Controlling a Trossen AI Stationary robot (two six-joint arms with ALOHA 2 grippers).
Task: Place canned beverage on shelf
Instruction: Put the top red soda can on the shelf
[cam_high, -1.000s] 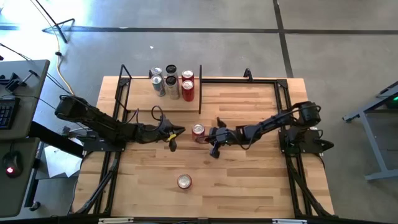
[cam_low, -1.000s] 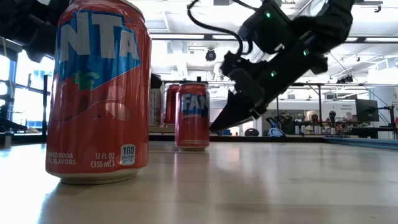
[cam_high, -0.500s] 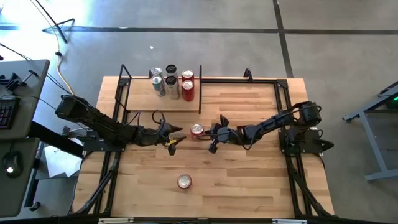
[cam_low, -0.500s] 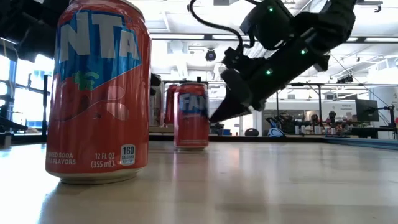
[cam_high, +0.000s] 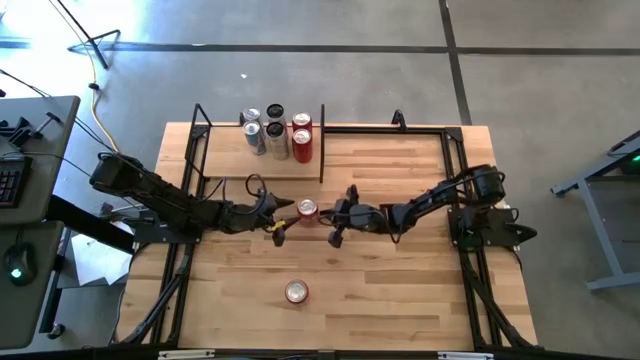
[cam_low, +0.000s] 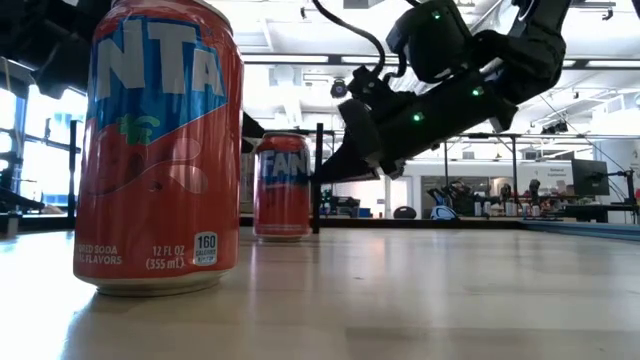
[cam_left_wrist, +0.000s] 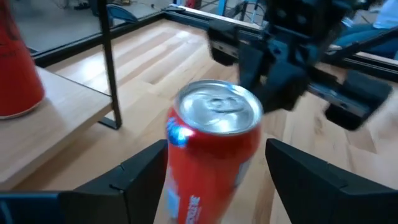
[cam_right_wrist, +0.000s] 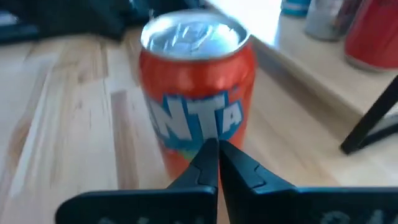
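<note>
A red soda can stands upright mid-table on the slatted wooden top. My left gripper is open on the can's left. In the left wrist view the can stands just ahead of its fingertips, in line with the opening. My right gripper is shut and comes at the can from the table's right. The shelf, a pale board with black rod uprights, stands at the far left and bears several cans. My right gripper pushes the can with its shut fingertips, which meet the can's side wall on its right, about halfway up. The fingers slant slightly down from the table's right. The can stands upright with its base on the table.
Another red can stands near the table's front edge and fills the left of the low view. Black frame rails run along the table's far and side edges. A shelf upright stands close behind the can.
My left gripper has opened where it stood. My right gripper, still shut, has gone toward the table's left and tipped closer to level. The mid-table can has slid upright toward the left, to just in front of my left gripper's fingers.
</note>
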